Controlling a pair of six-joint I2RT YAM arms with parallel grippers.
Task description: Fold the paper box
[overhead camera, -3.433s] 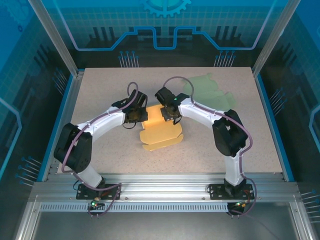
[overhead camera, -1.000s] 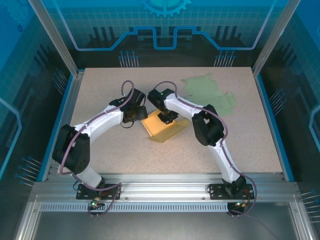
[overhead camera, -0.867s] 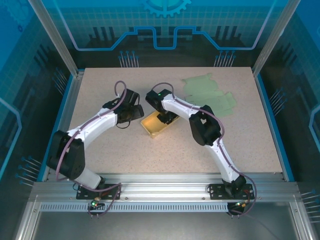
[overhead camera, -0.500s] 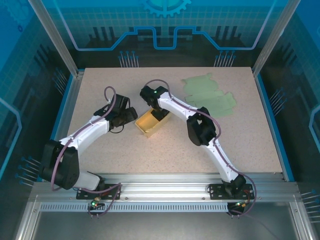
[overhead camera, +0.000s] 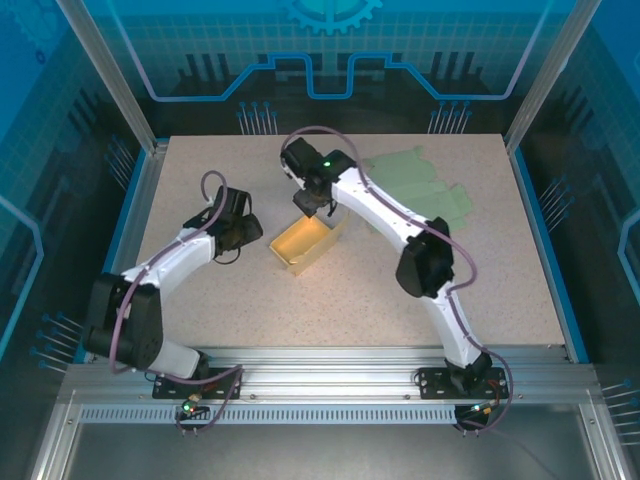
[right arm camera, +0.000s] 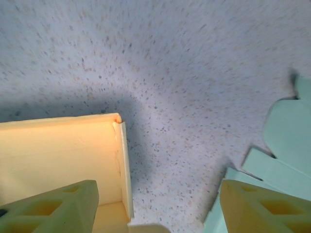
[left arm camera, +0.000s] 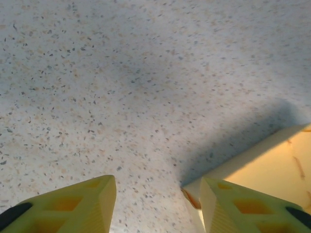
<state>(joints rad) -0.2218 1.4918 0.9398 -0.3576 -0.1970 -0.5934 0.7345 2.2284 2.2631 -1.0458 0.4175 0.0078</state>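
Both empty and released, my left gripper [left arm camera: 156, 183] hangs beside the box [overhead camera: 300, 245] corner and my right gripper [right arm camera: 158, 187] by its far end, with the lid flap still open.

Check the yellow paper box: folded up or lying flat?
Folded up: the yellow box stands as an open tray with raised walls, unlike the flat green sheet nearby.

Between the left gripper's [left arm camera: 157, 189] jaws the table [left arm camera: 146, 73] looked matt, rough and speckled like stone. By the right gripper's [right arm camera: 159, 194] jaws the box [right arm camera: 58, 145] was smooth yellow paper and the sheet [right arm camera: 286, 141] pale green paper. Its fingers [right arm camera: 53, 208] looked like matt plastic.
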